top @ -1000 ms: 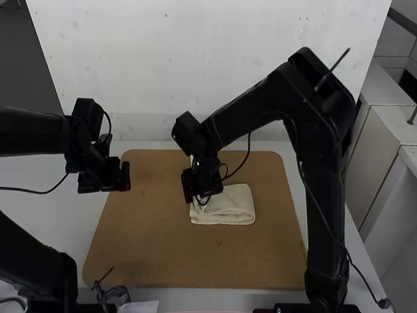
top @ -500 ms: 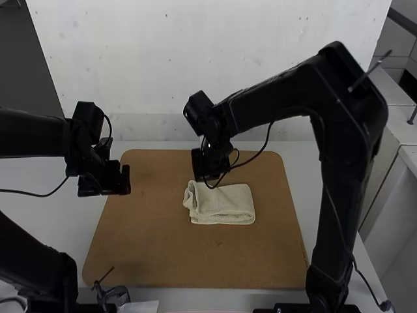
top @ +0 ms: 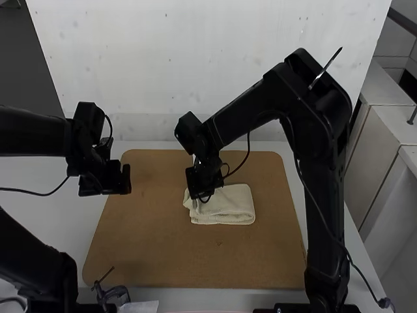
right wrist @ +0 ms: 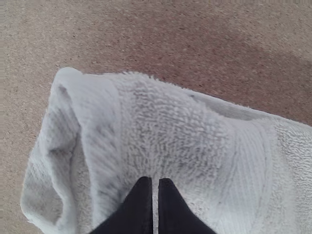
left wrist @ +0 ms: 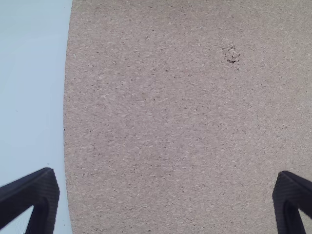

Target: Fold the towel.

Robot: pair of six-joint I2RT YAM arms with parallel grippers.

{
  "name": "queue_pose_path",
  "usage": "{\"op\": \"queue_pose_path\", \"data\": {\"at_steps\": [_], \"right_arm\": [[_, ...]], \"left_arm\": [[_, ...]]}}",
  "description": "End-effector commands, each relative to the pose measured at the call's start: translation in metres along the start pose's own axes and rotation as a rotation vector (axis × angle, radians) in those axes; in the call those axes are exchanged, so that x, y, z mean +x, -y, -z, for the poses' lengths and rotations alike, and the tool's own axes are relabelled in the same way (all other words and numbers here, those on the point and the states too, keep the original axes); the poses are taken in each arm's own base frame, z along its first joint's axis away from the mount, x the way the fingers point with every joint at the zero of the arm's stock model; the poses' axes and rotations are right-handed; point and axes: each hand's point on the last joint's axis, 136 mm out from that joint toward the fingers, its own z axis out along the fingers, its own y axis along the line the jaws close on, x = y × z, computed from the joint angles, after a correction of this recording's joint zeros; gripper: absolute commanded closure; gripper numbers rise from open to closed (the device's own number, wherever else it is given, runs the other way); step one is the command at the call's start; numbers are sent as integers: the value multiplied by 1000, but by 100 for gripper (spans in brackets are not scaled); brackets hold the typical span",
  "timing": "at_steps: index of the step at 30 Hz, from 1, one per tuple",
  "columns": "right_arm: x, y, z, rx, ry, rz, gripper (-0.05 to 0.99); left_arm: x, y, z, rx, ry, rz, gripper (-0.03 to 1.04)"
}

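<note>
The cream towel (top: 233, 205) lies folded into a small rectangle, its left end raised and rumpled. My right gripper (top: 199, 195) is low over that left end. In the right wrist view the towel (right wrist: 180, 136) shows a raised ridge and loose layers at one end, and my right gripper (right wrist: 158, 181) has its fingertips together over the cloth; I see no cloth pinched between them. Off to the towel's left, my left gripper (top: 125, 178) hangs by the board's left edge. Seen from its wrist, the left gripper (left wrist: 166, 176) has its fingers wide apart with nothing between them.
The towel rests on a brown board (top: 156, 254) with rounded corners, set on a white table (top: 65, 222). A pale wall (top: 208, 72) rises behind the board. A small dark clamp-like object (top: 114, 295) is near the front left.
The right gripper moved back and right off the towel, then returned over its left end. That end now bulges a little farther left. The left arm has barely moved.
</note>
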Motion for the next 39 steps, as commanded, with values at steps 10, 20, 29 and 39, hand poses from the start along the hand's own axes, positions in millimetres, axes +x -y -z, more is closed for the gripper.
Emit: {"op": "queue_pose_path", "data": {"at_steps": [10,20,29,39], "right_arm": [[-17,-32,-2,-25,43,41,92],[-11,-37,-11,-22,26,56,92],[-41,-10,24,-29,91,-17,35],[-53,88,80,24,176,-152,0]], "left_arm": [[2,-8,-7,-6,-14,-4,3],[5,-8,-11,-5,-24,-5,3],[2,-10,-7,-8,-6,-3,3],[-6,-6,6,9,47,-9,3]]}}
